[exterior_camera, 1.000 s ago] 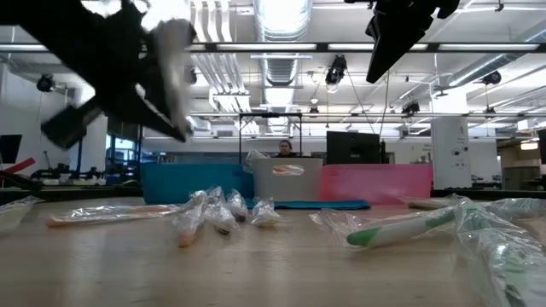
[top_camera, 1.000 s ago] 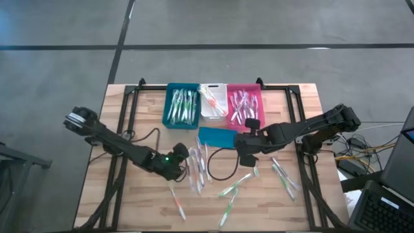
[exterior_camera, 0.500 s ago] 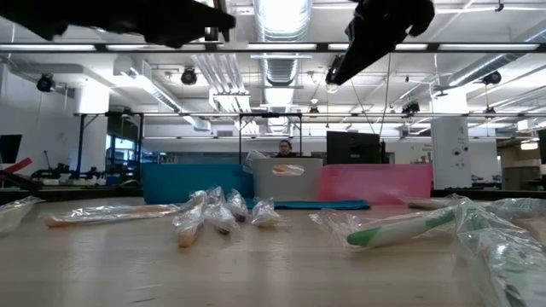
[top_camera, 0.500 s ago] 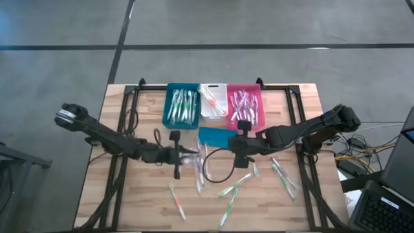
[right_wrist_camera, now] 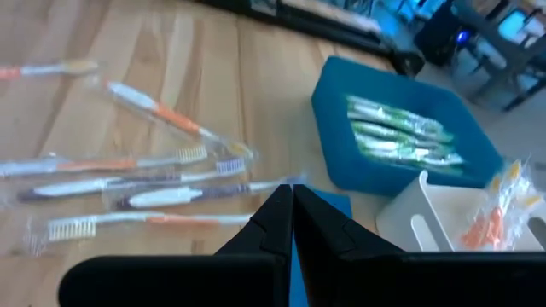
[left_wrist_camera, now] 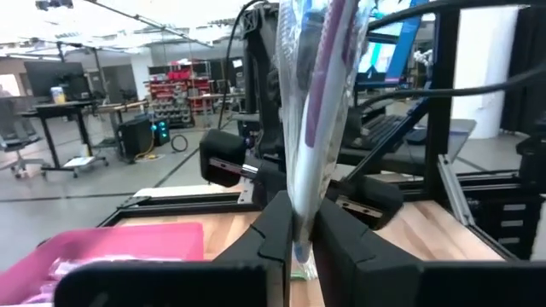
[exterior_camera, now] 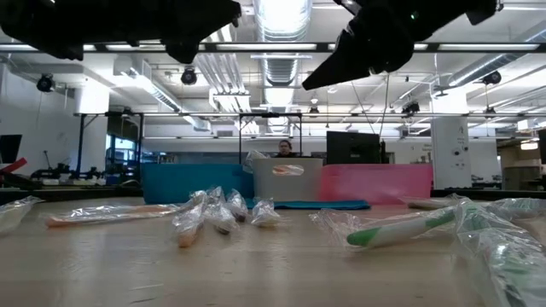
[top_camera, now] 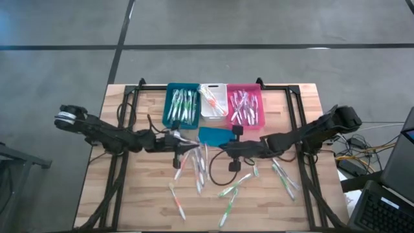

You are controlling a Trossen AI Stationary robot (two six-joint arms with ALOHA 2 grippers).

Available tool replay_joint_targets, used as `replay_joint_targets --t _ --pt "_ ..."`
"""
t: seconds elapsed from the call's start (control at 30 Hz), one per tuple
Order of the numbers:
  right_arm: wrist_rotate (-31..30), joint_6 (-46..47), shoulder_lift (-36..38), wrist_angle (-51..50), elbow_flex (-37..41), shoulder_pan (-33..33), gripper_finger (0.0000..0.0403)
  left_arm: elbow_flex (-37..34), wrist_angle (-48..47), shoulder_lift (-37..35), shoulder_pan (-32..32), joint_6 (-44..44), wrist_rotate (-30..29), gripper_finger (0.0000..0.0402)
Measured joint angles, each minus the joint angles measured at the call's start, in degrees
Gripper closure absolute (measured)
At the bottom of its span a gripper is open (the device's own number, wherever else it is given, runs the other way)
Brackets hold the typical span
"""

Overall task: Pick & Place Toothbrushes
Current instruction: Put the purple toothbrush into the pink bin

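Note:
My left gripper (left_wrist_camera: 304,223) hangs above the table's middle (top_camera: 183,139), shut on a toothbrush (left_wrist_camera: 320,94) with a purple handle in a clear wrapper. My right gripper (top_camera: 222,149) is shut and empty, hovering just right of it, over the loose wrapped toothbrushes (right_wrist_camera: 153,179) on the wood. More loose toothbrushes (top_camera: 234,186) lie toward the near edge. At the far edge stand a teal bin (top_camera: 182,105) with green toothbrushes, a white bin (top_camera: 213,101) with orange ones and a pink bin (top_camera: 245,105) with pink ones. My left gripper pinches the wrapped toothbrush near one end (left_wrist_camera: 304,200) between its two fingers. The fingers point about level toward the table's right. The toothbrush is lifted clear of the table, and its long free part reaches up from the fingertips.
A flat teal lid (top_camera: 213,136) lies in front of the bins, below both grippers. A black cable (top_camera: 217,169) loops over the middle of the table. Black frame rails (top_camera: 123,129) run along both sides. A person (exterior_camera: 284,149) sits far behind the table.
My left gripper has risen from the table with the toothbrush, gone toward the far edge, and tipped and rolled from pointing down to about level. The toothbrush is now lifted clear. My right gripper has sunk, moved toward the table's left and tipped closer to level.

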State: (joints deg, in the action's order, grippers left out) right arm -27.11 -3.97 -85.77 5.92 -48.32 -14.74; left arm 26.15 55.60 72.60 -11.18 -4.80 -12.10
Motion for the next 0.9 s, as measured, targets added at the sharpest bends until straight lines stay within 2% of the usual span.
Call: replay_joint_targets --t 0.23,0.4,0.63,0.9 --pt "0.48 0.17 5.81 11.57 8.33 -1.38 0.0394 0.54 -0.12 2.58 0.64 0.29 0.78 0.0369" --pt "5.59 -0.72 11.68 20.84 14.11 -2.73 0.0394 5.41 0.29 7.74 1.60 0.00 1.24 0.0369" --pt "6.36 1.57 20.33 21.45 19.57 -4.27 0.0394 13.73 -5.96 13.89 2.00 -3.10 2.66 0.0369" --pt "6.36 4.46 24.14 21.40 22.76 -4.39 0.0392 18.33 -8.71 17.47 2.98 -4.17 4.30 0.0369"
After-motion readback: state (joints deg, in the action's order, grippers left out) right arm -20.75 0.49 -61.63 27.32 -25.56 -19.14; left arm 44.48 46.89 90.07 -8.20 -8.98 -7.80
